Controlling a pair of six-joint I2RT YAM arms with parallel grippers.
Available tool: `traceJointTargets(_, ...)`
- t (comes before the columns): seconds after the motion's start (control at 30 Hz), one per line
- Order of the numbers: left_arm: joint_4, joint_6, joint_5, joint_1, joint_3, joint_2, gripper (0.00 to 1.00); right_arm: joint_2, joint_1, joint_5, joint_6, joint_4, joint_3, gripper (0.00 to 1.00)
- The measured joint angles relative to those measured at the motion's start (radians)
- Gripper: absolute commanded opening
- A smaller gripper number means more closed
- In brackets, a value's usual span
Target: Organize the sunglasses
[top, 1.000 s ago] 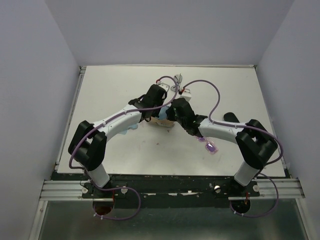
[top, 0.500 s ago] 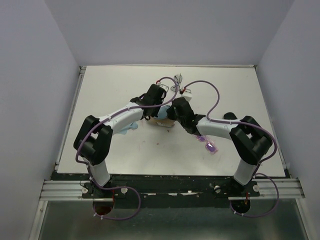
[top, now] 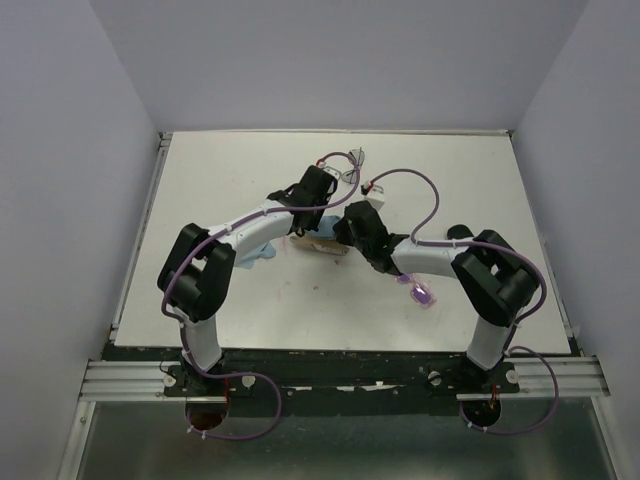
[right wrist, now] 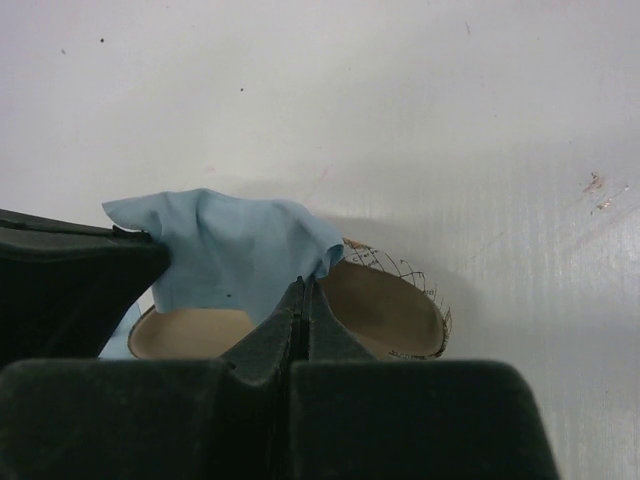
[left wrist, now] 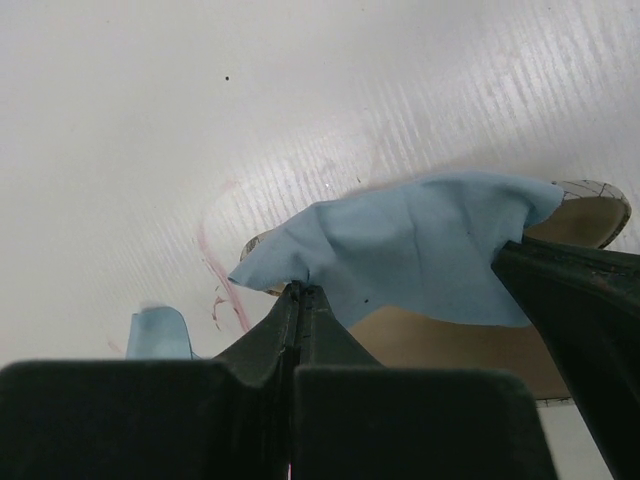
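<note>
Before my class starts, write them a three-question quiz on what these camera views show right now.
1. True or false: the right jaws hold the pink sunglasses.
2. The left jaws and right jaws both pinch: A) a blue cloth, B) a pouch, C) dark sunglasses?
3. The cloth hangs over what open item?
Key: 1 false, they lie on the table; 2 A; 3 the tan-lined case.

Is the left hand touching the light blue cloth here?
Touching. The left wrist view shows the left hand shut, pinching a corner of the light blue cloth, which comes to a point right at its fingertips.
</note>
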Motion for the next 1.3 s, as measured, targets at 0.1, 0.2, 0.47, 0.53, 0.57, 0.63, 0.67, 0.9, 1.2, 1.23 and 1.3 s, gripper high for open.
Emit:
traceJointTargets(0.1, -0.004, 0.0, -0.005, 0.0, 0.001, 0.004, 0.0, 0.0, 0.0, 0.0, 0.008, 0.012, -0.013, 0.01)
traceJointTargets(0.2, -0.006, 0.001, -0.005, 0.0, 0.0, 0.004, 0.0, 0.0, 0.0, -0.001, 0.014, 0.028, -0.036, 0.01)
traceJointTargets(0.47, -0.006, 0.006, 0.003, 0.003, 0.0, 0.004, 0.02, 0.0, 0.0, -0.005, 0.03, 0.04, -0.066, 0.01)
traceJointTargets(0.53, -0.007, 0.006, 0.003, 0.003, 0.0, 0.004, 0.03, 0.0, 0.0, -0.005, 0.033, 0.04, -0.066, 0.01)
traceJointTargets(0.57, -0.008, 0.006, 0.003, 0.003, 0.0, 0.004, 0.04, 0.0, 0.0, -0.005, 0.034, 0.04, -0.066, 0.01)
traceJointTargets(0.63, -0.015, 0.003, 0.003, 0.004, 0.0, 0.006, 0.05, 0.0, 0.0, -0.005, 0.037, 0.04, -0.066, 0.01)
traceJointTargets(0.67, -0.018, 0.003, 0.003, 0.004, 0.0, 0.007, 0.05, 0.0, 0.0, -0.005, 0.038, 0.04, -0.067, 0.01)
traceJointTargets(0.9, -0.057, -0.011, -0.005, 0.005, 0.0, 0.043, 0.06, 0.0, 0.0, -0.004, 0.056, 0.039, -0.067, 0.03)
traceJointTargets(1.2, -0.065, -0.039, -0.02, 0.013, 0.024, 0.053, 0.08, 0.0, 0.0, 0.014, 0.057, 0.039, -0.067, 0.04)
traceJointTargets(1.23, -0.065, -0.042, -0.023, 0.013, 0.031, 0.055, 0.08, 0.0, 0.0, 0.016, 0.057, 0.039, -0.067, 0.04)
traceJointTargets(1.3, -0.063, -0.046, -0.029, 0.013, 0.045, 0.061, 0.08, 0.001, 0.0, 0.021, 0.059, 0.039, -0.067, 0.06)
